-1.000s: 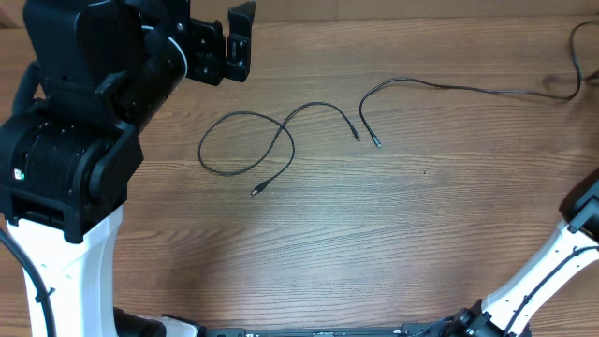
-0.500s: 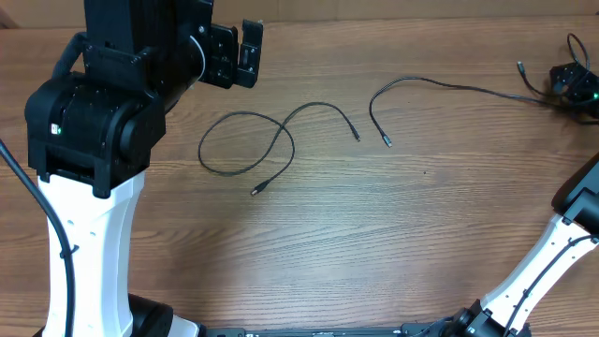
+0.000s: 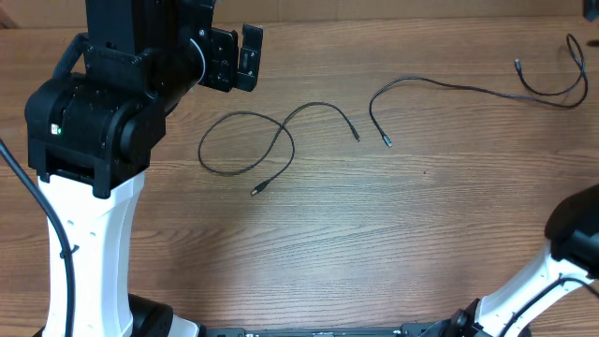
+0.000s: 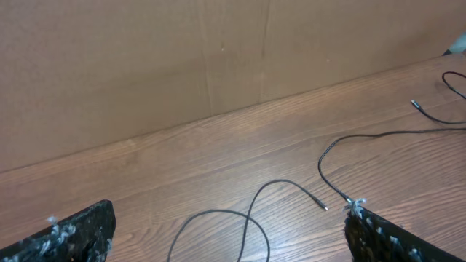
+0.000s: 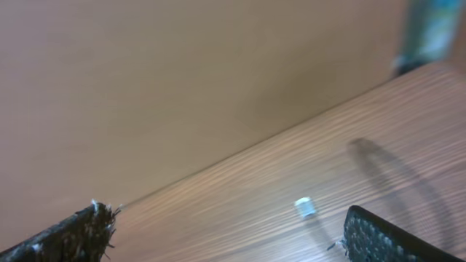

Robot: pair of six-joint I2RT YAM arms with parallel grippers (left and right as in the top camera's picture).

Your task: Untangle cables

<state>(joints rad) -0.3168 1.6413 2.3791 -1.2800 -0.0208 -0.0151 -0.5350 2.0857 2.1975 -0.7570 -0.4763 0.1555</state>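
Note:
Two thin black cables lie apart on the wooden table. The looped cable (image 3: 245, 140) crosses itself once, with plug ends at the front and the right; the left wrist view shows its loop (image 4: 218, 231). The long cable (image 3: 449, 87) runs from a plug near the middle to a curl at the far right edge, and appears again as the long cable (image 4: 378, 135). My left gripper (image 3: 255, 56) hovers open behind the loop, and in its own view the left gripper (image 4: 227, 212) holds nothing. My right gripper (image 5: 227, 217) is open and empty near the long cable's curl.
A brown cardboard wall (image 4: 182, 58) stands along the table's back edge. A small white bit (image 5: 304, 207) lies on the wood in the blurred right wrist view. The right arm's base (image 3: 573, 234) rises at the front right, and the left arm's body (image 3: 94, 131) fills the left side.
The right gripper opened, let go of the long cable's far end and left the overhead view. That end now lies in a curl. The left arm shifted earlier and is now still.

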